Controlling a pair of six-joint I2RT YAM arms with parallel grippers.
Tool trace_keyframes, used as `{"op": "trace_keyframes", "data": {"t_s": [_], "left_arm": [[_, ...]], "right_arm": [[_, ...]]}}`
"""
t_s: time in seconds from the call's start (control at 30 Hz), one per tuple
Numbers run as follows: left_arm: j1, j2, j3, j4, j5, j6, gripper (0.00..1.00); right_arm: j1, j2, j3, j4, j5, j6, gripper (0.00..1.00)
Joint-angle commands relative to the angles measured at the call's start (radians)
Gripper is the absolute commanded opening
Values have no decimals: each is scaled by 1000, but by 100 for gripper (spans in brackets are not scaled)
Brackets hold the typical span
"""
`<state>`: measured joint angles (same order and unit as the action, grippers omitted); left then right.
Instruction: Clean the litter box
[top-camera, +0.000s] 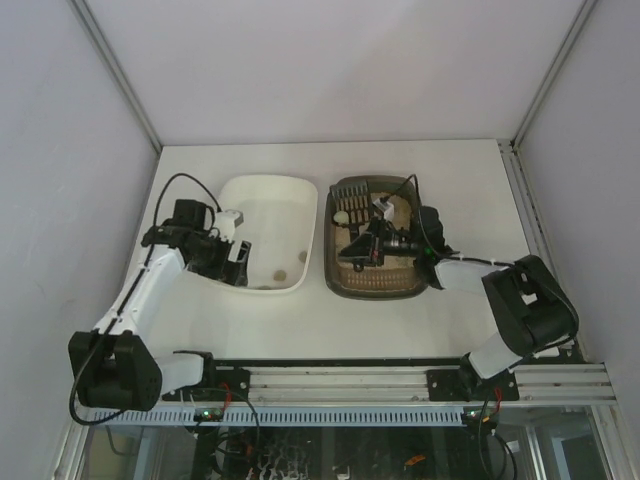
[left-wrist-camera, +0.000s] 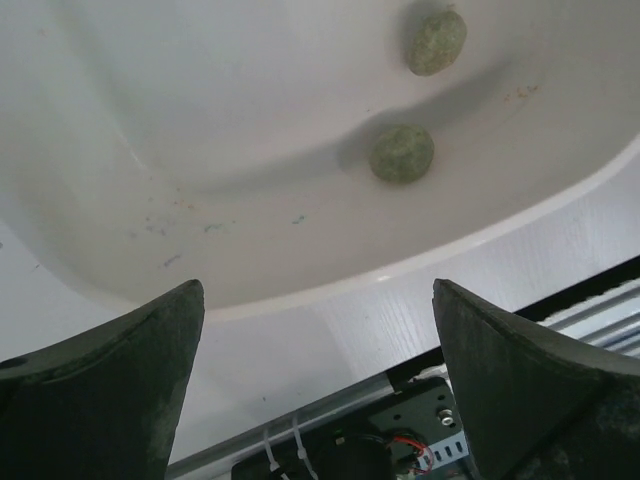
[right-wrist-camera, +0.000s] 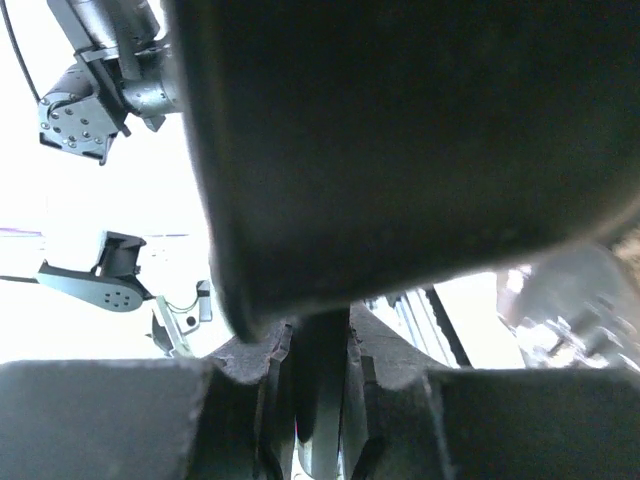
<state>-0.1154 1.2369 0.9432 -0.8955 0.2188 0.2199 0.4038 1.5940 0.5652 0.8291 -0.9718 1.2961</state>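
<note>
The litter box (top-camera: 372, 291), a dark brown-grey tray of beige litter, sits right of centre. My right gripper (top-camera: 374, 244) reaches into it, shut on the handle of a dark scoop (top-camera: 353, 256) held over the litter. In the right wrist view the scoop (right-wrist-camera: 400, 130) fills the top of the frame, and its handle (right-wrist-camera: 320, 400) is pinched between my right gripper's (right-wrist-camera: 320, 340) fingers. A pale lump (top-camera: 342, 217) shows at the box's left side. My left gripper (top-camera: 237, 264) stands open at the near left rim of the white tray (top-camera: 265, 200), nothing between its fingers (left-wrist-camera: 150, 370).
Two greenish-brown clumps (left-wrist-camera: 402, 153) (left-wrist-camera: 436, 41) rest on the white tray's floor (left-wrist-camera: 250, 120), seen from above at the tray's near right (top-camera: 281, 273). The rail with the arm bases (top-camera: 400, 380) runs along the near edge. Walls close in the table's left, right and back.
</note>
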Motion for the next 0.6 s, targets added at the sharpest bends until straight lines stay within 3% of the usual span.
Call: {"op": "trace_keyframes", "data": {"t_s": [0.0,0.2,0.37,0.43,0.57], "left_arm": [[136,-100,134,-118,242,50,100],[238,-165,218,-158,342,35,100],[298,-165,201,-143,462,-6,100],[339,-142,188,-147,512,-20,100],[399,-105,180,-178,533,-32,100]], "right_arm": [[64,-108,211,-460,71,-256,0],[193,-5,659,-1098,316,-583,0],[306,182,993,-1450,584,-727,0],[359,261,1119,-1615,760,-772,0],[455,355,1282,-1761,1033,-836,0]]}}
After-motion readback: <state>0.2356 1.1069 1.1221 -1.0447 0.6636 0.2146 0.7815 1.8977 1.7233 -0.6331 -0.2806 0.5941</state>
